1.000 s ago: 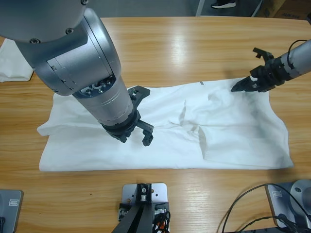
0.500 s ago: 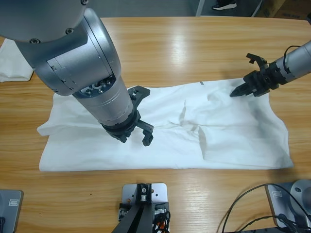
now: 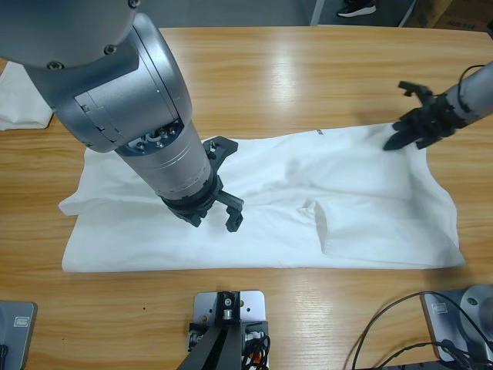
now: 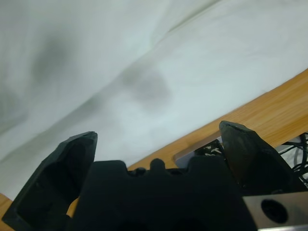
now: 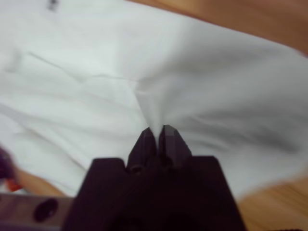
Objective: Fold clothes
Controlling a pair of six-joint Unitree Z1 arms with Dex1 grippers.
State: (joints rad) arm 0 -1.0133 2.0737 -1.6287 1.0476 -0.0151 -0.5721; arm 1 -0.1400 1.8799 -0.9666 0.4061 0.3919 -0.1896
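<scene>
We are pinching the white T-shirt, lying spread across the wooden table, with our right gripper at its far edge, while our left gripper is hovering wide open over its middle

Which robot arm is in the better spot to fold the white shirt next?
Probably the right. Its tool is shut on a pinch of the white T-shirt near the shirt's far edge. The left tool is open above the shirt's middle, holding nothing.

Thick silver-grey arm with visible screws, black two-jawed end effector.
</scene>
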